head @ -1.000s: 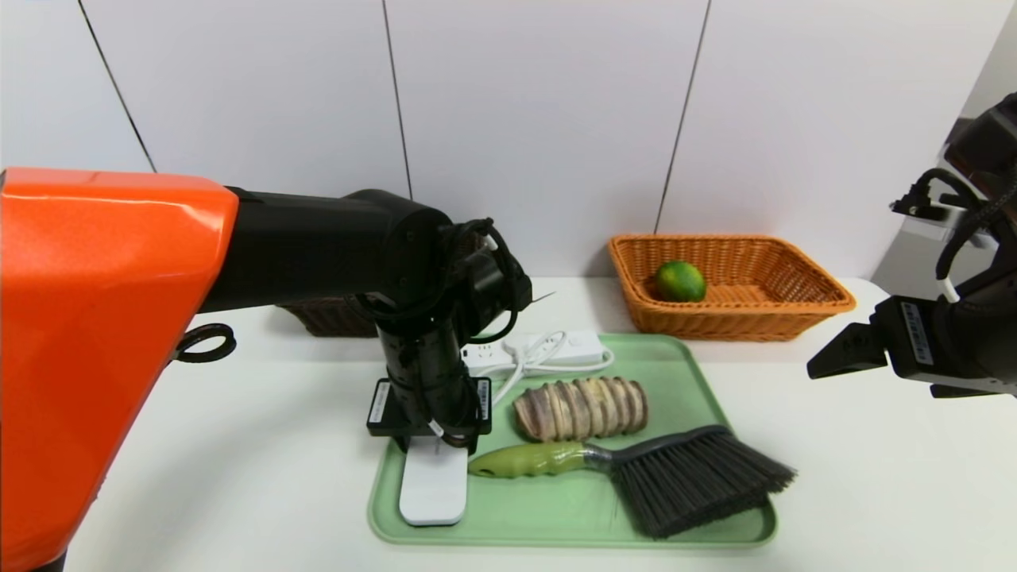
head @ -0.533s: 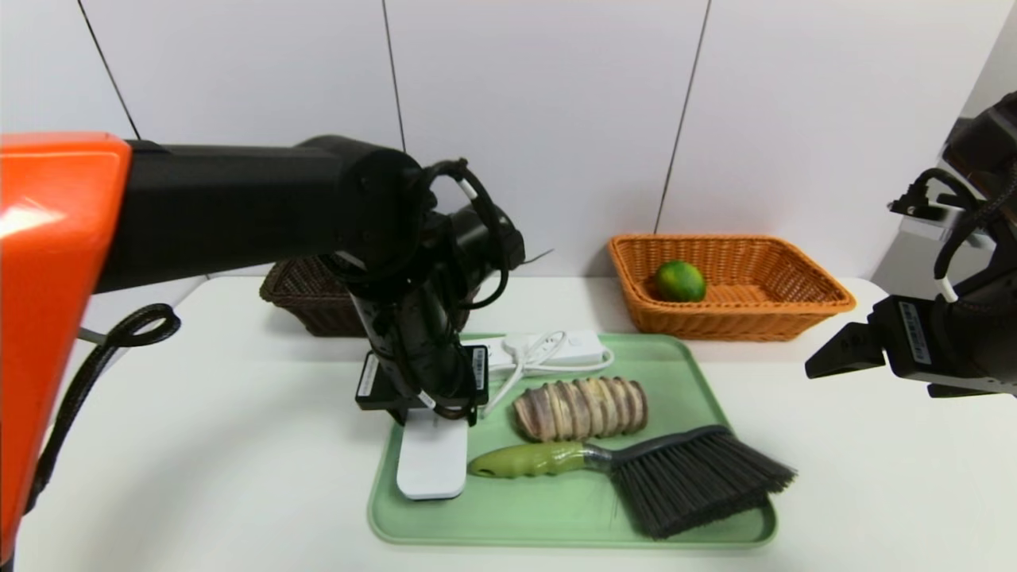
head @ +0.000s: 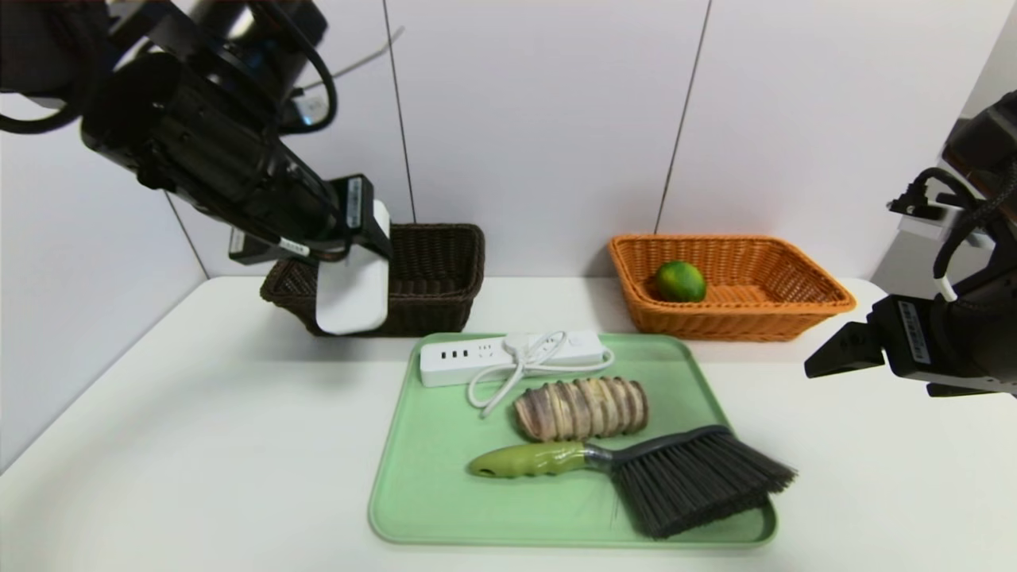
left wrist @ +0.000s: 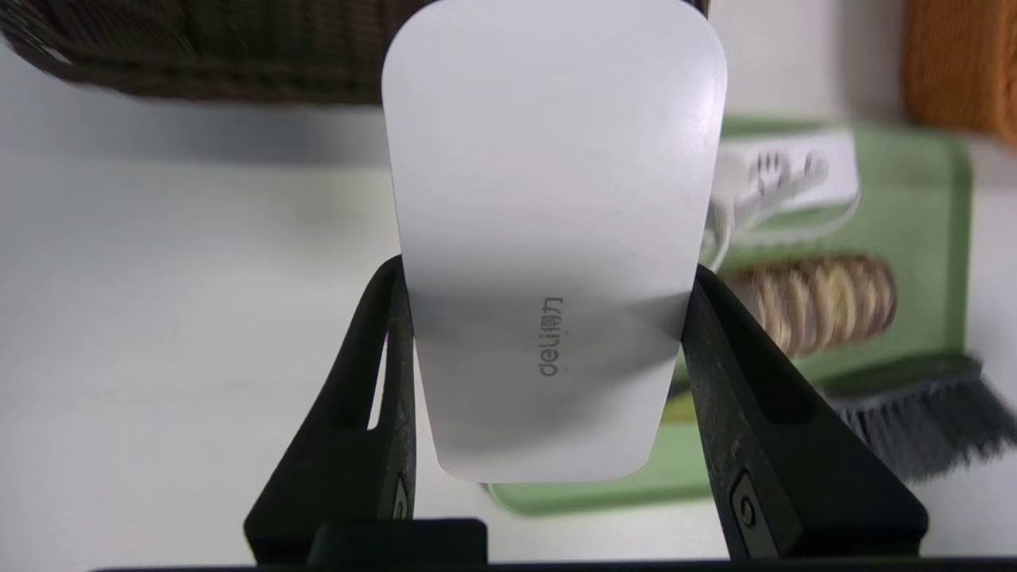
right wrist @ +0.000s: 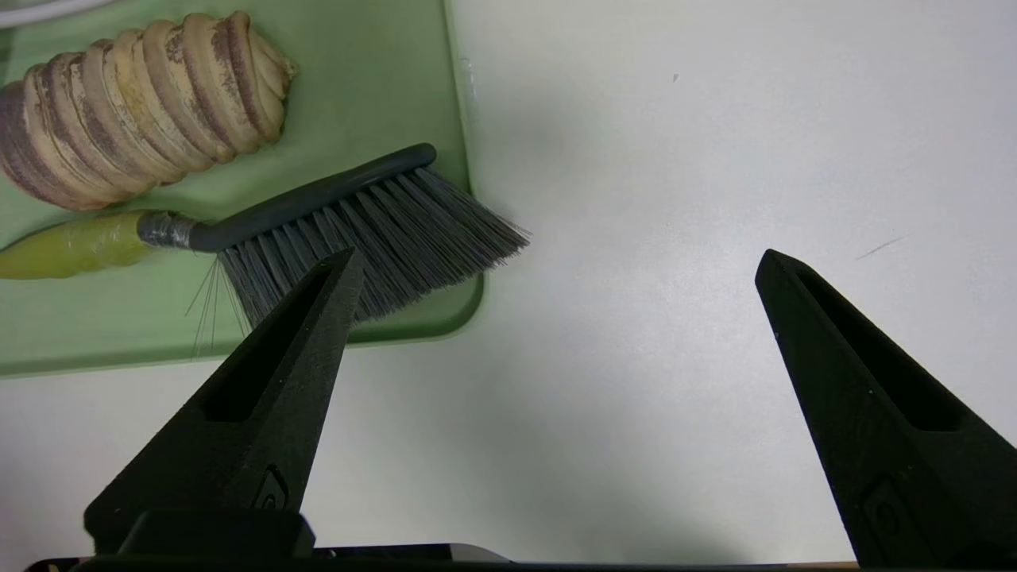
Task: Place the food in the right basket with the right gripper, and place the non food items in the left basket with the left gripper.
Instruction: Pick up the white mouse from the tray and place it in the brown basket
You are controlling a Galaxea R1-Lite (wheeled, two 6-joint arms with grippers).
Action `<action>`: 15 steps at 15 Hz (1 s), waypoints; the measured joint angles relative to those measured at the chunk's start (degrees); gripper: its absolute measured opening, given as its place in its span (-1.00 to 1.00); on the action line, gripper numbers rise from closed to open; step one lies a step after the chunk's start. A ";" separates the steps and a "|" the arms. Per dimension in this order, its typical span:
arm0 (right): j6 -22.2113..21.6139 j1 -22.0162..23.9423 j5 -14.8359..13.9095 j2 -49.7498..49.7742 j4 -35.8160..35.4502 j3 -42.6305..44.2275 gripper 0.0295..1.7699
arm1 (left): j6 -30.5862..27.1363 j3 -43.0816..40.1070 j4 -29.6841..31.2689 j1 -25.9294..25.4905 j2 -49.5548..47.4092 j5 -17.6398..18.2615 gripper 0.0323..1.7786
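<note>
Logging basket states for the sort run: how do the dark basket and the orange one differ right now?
The dark brown basket stands on the robot's left; the orange basket on its right. The dark one has the left gripper, clamped on the white case, in front of it; the orange one holds the lime. Both are woven, with flared sides.
</note>
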State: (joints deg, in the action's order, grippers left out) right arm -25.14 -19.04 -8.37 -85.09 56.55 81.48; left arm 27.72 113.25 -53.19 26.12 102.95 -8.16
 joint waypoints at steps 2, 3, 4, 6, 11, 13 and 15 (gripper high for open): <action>0.06 -0.13 -0.02 -0.02 0.00 0.00 0.93 | -0.52 0.01 6.67 -5.32 -0.48 0.13 0.07; -0.05 -0.28 -0.02 -0.07 0.00 0.00 0.93 | -0.52 -0.05 9.92 -7.19 0.11 0.13 0.07; -0.24 -0.48 -0.05 -0.07 0.00 -0.04 0.93 | -0.41 -0.29 12.57 -8.48 1.07 0.13 0.07; -0.29 -0.59 -0.06 0.01 0.06 -0.09 0.93 | -0.52 -0.52 16.25 -10.28 3.96 0.06 0.07; -0.46 -0.61 -0.16 0.09 0.09 -0.20 0.93 | -2.58 -0.44 25.71 -13.78 13.15 -1.82 0.07; -0.41 -0.61 -0.17 0.06 0.09 -0.20 0.93 | -4.66 -0.38 28.61 -15.06 16.21 -2.06 0.07; -0.33 -0.61 -0.17 -0.07 0.04 -0.20 0.93 | -5.90 -0.27 30.29 -16.04 18.49 -2.06 0.07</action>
State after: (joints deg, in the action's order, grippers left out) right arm -25.47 -19.65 -8.55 -85.16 56.59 81.29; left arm 21.82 112.98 -22.89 10.08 121.44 -10.22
